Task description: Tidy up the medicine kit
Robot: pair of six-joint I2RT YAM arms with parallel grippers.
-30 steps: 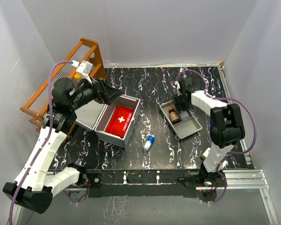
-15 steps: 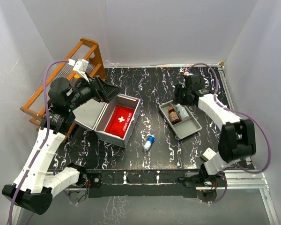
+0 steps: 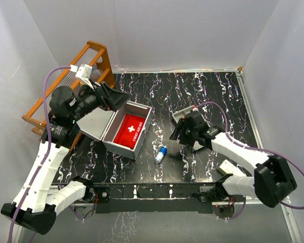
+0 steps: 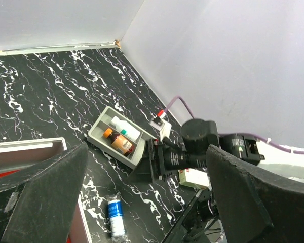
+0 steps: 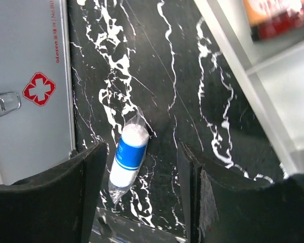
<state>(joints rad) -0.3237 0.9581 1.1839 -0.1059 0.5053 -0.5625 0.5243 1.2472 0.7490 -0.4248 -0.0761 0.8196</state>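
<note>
The black white-veined bench (image 3: 202,91) carries everything. The large light-grey hard-shell medicine kit (image 3: 144,134) sits under and just in front of the left tool (image 3: 119,98), and to the left of the right tool (image 5: 142,152). Its hinged lid (image 3: 93,125) stands open.

The left tool is spread wide and grasps nothing. Whether it touches the lid I cannot tell. If the lid is unsupported it may drop shut on whatever comes in.

The kit's long axis runs from the near edge towards the far wall, leaning slightly right at the far end. Its mouth faces up, the hinge side faces the left arm, and the latched front faces the right arm.

A shallow grey divided plastic tray (image 4: 97,135) lies behind the right tool. A red soft pouch with a white cross (image 3: 130,129) lies inside the kit.

A small white blue-banded bottle in clear wrap (image 5: 129,154) lies on its side just ahead of the right tool's parted, empty fingers. It may roll or squirt out of a pinch, and the left finger could strike the kit's front.
</note>
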